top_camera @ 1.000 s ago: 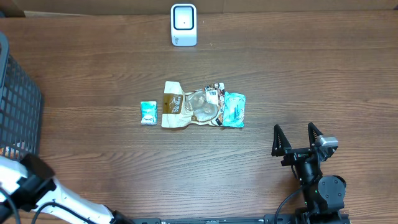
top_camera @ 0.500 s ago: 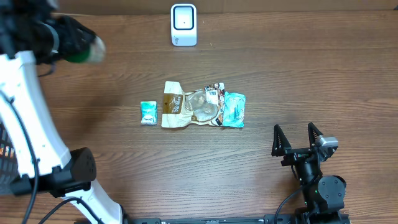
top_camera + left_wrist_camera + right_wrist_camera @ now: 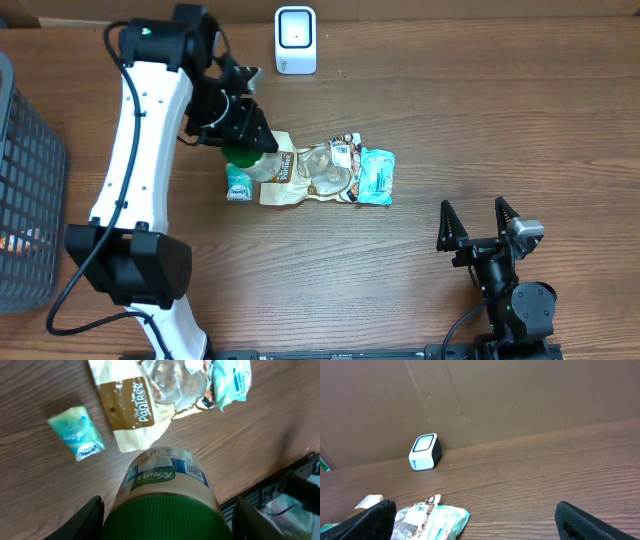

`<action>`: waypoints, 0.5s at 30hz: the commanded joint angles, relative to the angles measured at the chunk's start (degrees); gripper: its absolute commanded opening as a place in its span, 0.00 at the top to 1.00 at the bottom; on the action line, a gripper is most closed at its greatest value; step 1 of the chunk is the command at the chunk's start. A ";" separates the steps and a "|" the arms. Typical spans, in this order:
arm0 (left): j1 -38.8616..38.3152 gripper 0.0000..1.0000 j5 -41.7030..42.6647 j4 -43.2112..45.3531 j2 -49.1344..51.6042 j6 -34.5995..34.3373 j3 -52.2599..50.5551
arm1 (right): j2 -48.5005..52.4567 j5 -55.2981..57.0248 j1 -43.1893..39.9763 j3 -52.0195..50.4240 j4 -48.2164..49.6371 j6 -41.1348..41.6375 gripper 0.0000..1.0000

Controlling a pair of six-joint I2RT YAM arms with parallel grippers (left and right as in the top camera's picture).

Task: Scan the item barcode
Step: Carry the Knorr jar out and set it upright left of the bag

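Left jaws clamped on green-lidded jar point(image 3: 165, 480), right jaws spread wide

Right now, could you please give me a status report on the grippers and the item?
Left gripper shut on green-lidded Knorr jar, over crumpled snack packets. Right gripper open, idle. White box-shaped scanner unobstructed.
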 commanded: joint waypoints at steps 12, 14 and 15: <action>-0.83 0.88 -10.69 15.06 -0.28 2.78 -2.16 | -0.42 -0.13 -0.33 -0.59 0.35 -0.04 0.00; -0.83 0.89 -12.39 17.90 0.11 -0.17 -3.91 | -0.42 -0.13 -0.33 -0.59 0.35 -0.04 0.00; -0.83 0.88 -12.48 18.80 0.13 -0.96 -4.68 | -0.42 -0.13 -0.33 -0.59 0.35 -0.07 0.00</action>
